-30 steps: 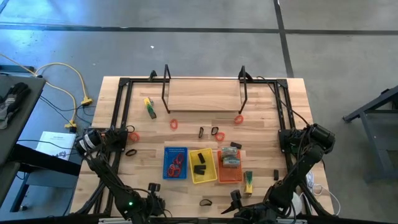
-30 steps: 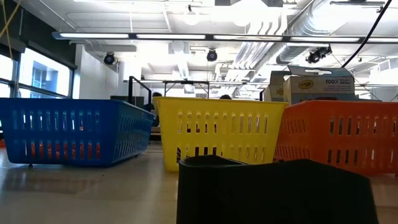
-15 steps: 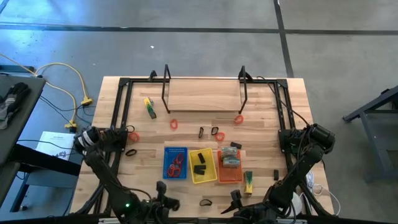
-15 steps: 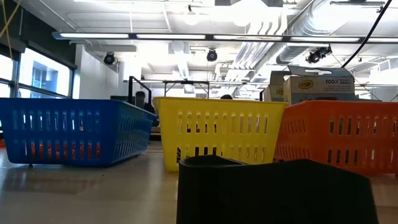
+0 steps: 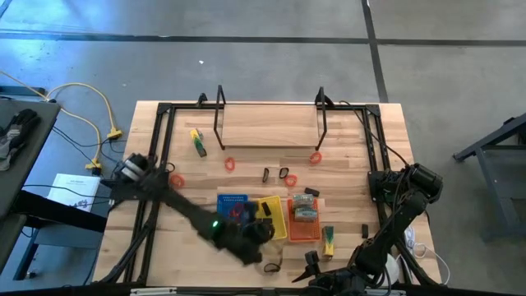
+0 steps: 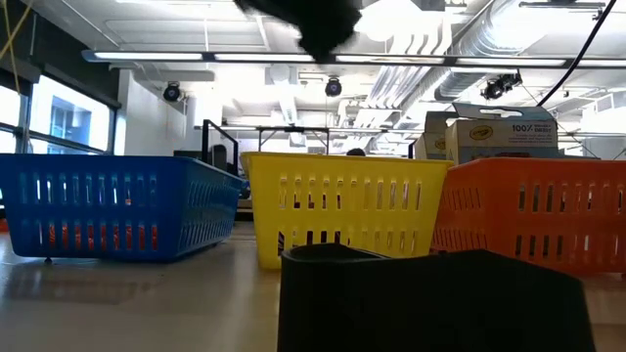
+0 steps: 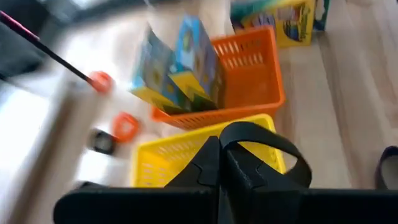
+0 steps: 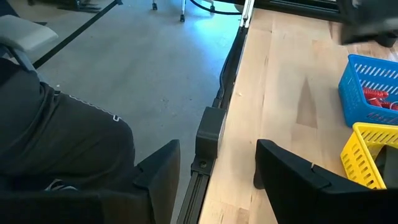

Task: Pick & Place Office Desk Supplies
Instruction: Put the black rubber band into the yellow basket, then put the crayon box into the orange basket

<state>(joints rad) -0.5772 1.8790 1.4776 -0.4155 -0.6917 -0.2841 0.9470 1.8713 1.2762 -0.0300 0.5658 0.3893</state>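
Observation:
My left gripper (image 5: 260, 233) hovers over the near end of the yellow tray (image 5: 271, 203) and is shut on a black loop (image 7: 273, 140). In the left wrist view (image 7: 219, 167) the yellow tray (image 7: 163, 163) lies below it and the orange tray (image 7: 252, 93) beyond. More supplies lie loose on the wood: red loops (image 5: 230, 164) (image 5: 315, 156) (image 5: 175, 179), black loops (image 5: 283, 175) (image 5: 173, 201) (image 5: 271, 265), a yellow-green piece (image 5: 197, 141). My right gripper (image 5: 311, 265) waits open at the near edge (image 8: 217, 168). My left gripper pinches the black loop at one side of its band (image 7: 227, 134), between the two shut fingers. The rest of the loop arches out past the fingertips. It is lifted clear, above the yellow tray.
The blue tray (image 5: 232, 205) holds red pieces. The orange tray (image 5: 304, 218) holds a printed box (image 7: 180, 68). A grey-green and yellow piece (image 5: 329, 240) lies beside it. A black frame (image 5: 271, 123) stands at the far side. A dark object (image 6: 430, 298) sits close before the low camera.
My left arm has swung fast from the table's near-left corner toward the right and the far side, rising, and its gripper is now over the yellow tray. It now shows as a dark blur at the top of the low view.

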